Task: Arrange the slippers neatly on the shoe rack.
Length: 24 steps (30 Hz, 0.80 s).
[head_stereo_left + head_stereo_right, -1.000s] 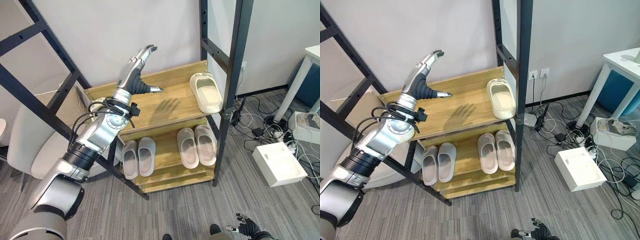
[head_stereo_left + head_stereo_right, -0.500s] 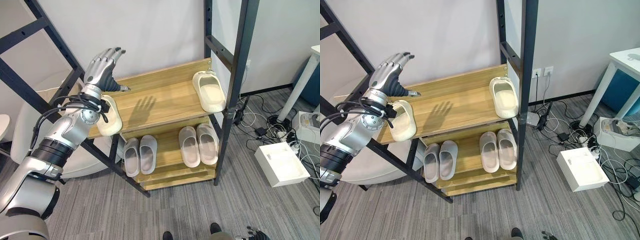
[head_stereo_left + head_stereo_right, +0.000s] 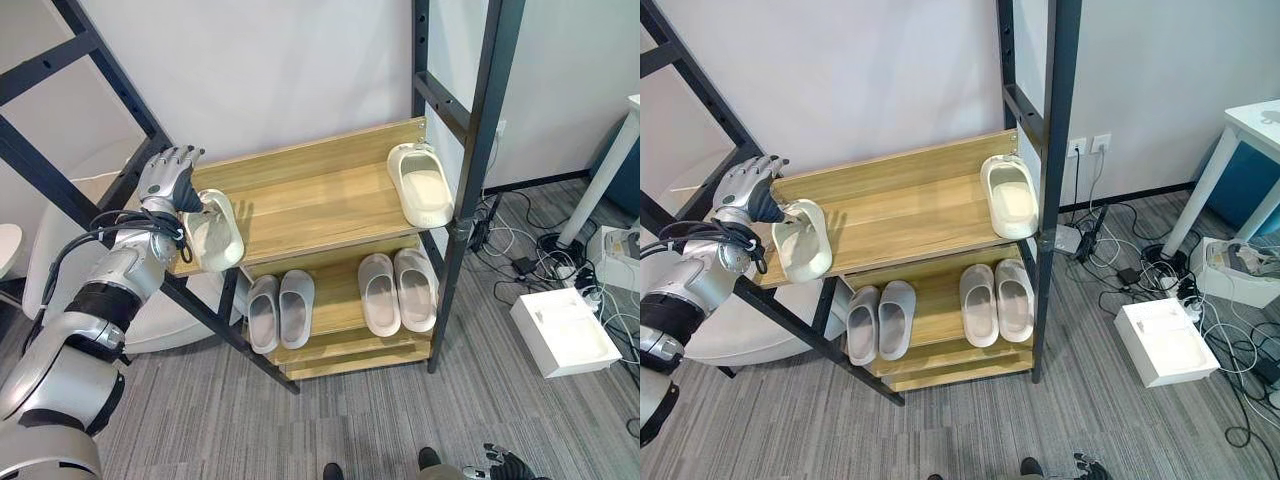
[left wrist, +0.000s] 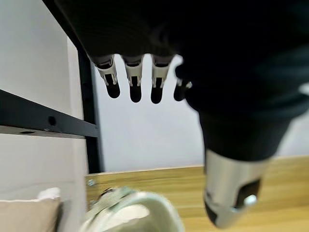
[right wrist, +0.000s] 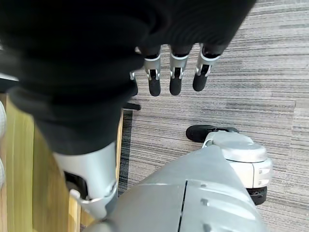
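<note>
A cream slipper (image 3: 216,232) lies at the left end of the wooden rack's top shelf (image 3: 310,205), its toe hanging over the front edge. My left hand (image 3: 166,177) hovers open just behind its far end; in the left wrist view the straight fingers (image 4: 135,82) stand above the slipper (image 4: 133,212). A second cream slipper (image 3: 422,185) lies at the right end of the same shelf. On the lower shelf sit a grey pair (image 3: 280,310) and a pale pair (image 3: 396,291). My right hand (image 3: 500,465) hangs open low over the floor, its fingers (image 5: 175,77) straight.
Black frame posts (image 3: 472,150) stand at the rack's right side and a diagonal black bar (image 3: 60,190) crosses the left. A white cushioned seat (image 3: 60,270) is left of the rack. A white box (image 3: 562,330) and cables (image 3: 520,250) lie on the floor at right.
My left hand has drawn back to the left and dropped from above the shelf's middle to the far end of the left cream slipper. The slippers have not moved.
</note>
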{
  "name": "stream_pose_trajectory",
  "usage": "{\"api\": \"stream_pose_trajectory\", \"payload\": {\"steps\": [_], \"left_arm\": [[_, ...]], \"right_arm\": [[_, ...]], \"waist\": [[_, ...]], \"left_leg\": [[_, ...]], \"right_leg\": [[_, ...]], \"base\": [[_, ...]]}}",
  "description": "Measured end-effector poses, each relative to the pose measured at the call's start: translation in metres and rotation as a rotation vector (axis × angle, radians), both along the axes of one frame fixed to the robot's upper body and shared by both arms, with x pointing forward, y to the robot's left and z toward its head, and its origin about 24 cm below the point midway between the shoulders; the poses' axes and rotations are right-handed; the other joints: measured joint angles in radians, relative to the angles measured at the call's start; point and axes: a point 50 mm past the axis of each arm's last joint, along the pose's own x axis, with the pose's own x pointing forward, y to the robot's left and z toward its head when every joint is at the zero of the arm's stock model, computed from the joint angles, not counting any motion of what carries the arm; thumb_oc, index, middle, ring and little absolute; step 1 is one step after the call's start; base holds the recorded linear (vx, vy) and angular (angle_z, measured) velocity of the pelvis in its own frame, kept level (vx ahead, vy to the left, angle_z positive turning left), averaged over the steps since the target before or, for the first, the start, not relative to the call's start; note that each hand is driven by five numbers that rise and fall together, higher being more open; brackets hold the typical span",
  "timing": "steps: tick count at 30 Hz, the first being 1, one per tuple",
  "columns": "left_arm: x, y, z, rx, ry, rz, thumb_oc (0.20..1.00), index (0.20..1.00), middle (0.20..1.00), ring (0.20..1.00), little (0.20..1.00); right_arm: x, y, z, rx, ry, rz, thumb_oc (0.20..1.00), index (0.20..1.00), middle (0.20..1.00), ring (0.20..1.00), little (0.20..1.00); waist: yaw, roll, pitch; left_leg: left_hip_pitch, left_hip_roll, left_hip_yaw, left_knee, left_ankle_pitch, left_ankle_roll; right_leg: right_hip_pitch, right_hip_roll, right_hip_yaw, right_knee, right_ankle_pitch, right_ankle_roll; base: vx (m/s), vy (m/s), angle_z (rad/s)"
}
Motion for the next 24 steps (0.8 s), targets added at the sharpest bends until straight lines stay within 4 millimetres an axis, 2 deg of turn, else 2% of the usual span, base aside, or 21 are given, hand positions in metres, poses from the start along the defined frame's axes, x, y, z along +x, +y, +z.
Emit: {"api": "stream_pose_trajectory", "payload": {"steps": [5,10,16,17,18,20,24], "left_arm": [[0.004,0.005,-0.008,-0.001,0.045,0.057,1.000,1.000,1.000,1.000,1.000],[0.006,0.006,-0.037,-0.060,0.141,0.125,1.000,1.000,1.000,1.000,1.000],[0.008,0.010,-0.041,-0.132,0.131,0.203,1.000,1.000,1.000,1.000,1.000],[0.008,0.011,-0.042,-0.145,0.130,0.214,0.338,0.338,0.338,0.338,0.338],[0.007,0.012,-0.044,-0.172,0.130,0.230,0.200,0.200,0.200,0.200,0.200],[0.009,0.008,-0.046,-0.201,0.112,0.231,0.200,0.200,0.200,0.200,0.200],[0.009,0.012,-0.037,-0.260,0.053,0.254,0.200,0.200,0.200,0.200,0.200]], "right_arm": [[-0.001,0.000,0.000,0.001,0.001,0.000,1.000,1.000,1.000,1.000,1.000],[-0.001,0.001,0.001,0.005,-0.012,0.006,1.000,1.000,1.000,1.000,1.000],[-0.002,0.000,0.001,0.002,-0.011,0.005,1.000,1.000,1.000,1.000,1.000],[-0.002,0.000,0.001,0.002,-0.010,-0.002,1.000,1.000,1.000,1.000,1.000],[-0.001,0.000,0.001,0.001,-0.014,-0.013,1.000,1.000,1.000,1.000,1.000],[0.000,0.000,0.002,0.000,-0.018,-0.011,1.000,1.000,1.000,1.000,1.000],[0.000,0.000,0.002,-0.005,-0.022,-0.014,1.000,1.000,1.000,1.000,1.000]], "waist": [[-0.001,0.000,0.000],[-0.006,-0.002,0.003],[-0.021,-0.002,0.003],[-0.023,-0.001,0.003],[-0.027,0.000,0.002],[-0.028,0.002,0.001],[-0.038,0.002,0.001]], "left_leg": [[-0.004,0.000,0.002,-0.001,-0.005,-0.006],[-0.011,-0.001,0.011,-0.001,-0.005,-0.006],[-0.021,-0.001,0.028,-0.001,-0.009,-0.007],[-0.020,0.000,0.031,-0.001,-0.009,-0.007],[-0.019,0.000,0.038,-0.001,-0.012,-0.005],[-0.022,0.000,0.047,-0.001,-0.013,-0.004],[-0.019,0.000,0.063,-0.001,-0.016,-0.001]], "right_leg": [[-0.006,0.000,0.004,0.005,0.001,-0.001],[-0.018,0.000,0.017,0.005,0.002,-0.003],[-0.037,-0.002,0.030,0.005,0.000,-0.013],[-0.039,-0.001,0.036,0.005,0.000,-0.012],[-0.043,-0.001,0.044,0.005,0.002,-0.012],[-0.050,-0.002,0.050,0.005,0.004,-0.011],[-0.054,-0.003,0.071,0.005,0.008,-0.008]], "base": [[0.00,0.001,-0.01],[0.00,0.005,-0.06],[0.00,0.010,-0.06],[0.01,0.012,-0.15],[0.02,0.015,-0.15],[0.01,0.010,-0.14],[0.02,0.014,-0.12]]}}
